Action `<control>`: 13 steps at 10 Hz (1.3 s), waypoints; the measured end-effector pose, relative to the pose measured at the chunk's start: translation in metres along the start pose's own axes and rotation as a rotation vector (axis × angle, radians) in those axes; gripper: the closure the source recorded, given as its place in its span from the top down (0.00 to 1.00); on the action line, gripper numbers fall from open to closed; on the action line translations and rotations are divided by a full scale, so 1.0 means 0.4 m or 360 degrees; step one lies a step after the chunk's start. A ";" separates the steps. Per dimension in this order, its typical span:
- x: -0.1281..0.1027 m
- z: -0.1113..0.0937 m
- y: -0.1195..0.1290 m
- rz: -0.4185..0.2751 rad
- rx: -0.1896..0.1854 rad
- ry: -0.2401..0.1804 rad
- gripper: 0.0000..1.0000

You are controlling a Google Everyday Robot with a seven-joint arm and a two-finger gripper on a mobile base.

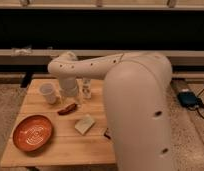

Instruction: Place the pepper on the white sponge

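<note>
One slim, curved, dark-red pepper [67, 108] on table [65, 147]; jaws close by, spread unclear.

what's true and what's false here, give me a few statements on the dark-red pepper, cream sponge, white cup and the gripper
1. The slim dark-red pepper lies directly on the wooden table. True.
2. The cream rectangular sponge sits in the round orange plate. False: it lies on the table beside the plate.
3. The gripper hangs over the table close to the white cup. True.
4. The white cup lies tipped over. False: it stands upright.
</note>
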State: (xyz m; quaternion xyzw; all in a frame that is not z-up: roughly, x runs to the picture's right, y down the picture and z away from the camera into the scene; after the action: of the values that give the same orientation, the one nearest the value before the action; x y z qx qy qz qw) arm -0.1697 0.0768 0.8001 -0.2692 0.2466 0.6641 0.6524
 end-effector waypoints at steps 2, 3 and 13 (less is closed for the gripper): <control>-0.055 0.077 0.021 0.0059 -0.0009 0.0032 0.65; -0.074 0.117 0.031 0.0094 -0.0008 0.0049 0.65; -0.093 0.225 0.049 0.0343 -0.0035 0.0164 0.65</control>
State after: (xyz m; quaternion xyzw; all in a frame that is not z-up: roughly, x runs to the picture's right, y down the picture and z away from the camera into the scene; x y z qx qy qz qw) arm -0.1924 0.1101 0.8911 -0.2819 0.3000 0.7184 0.5607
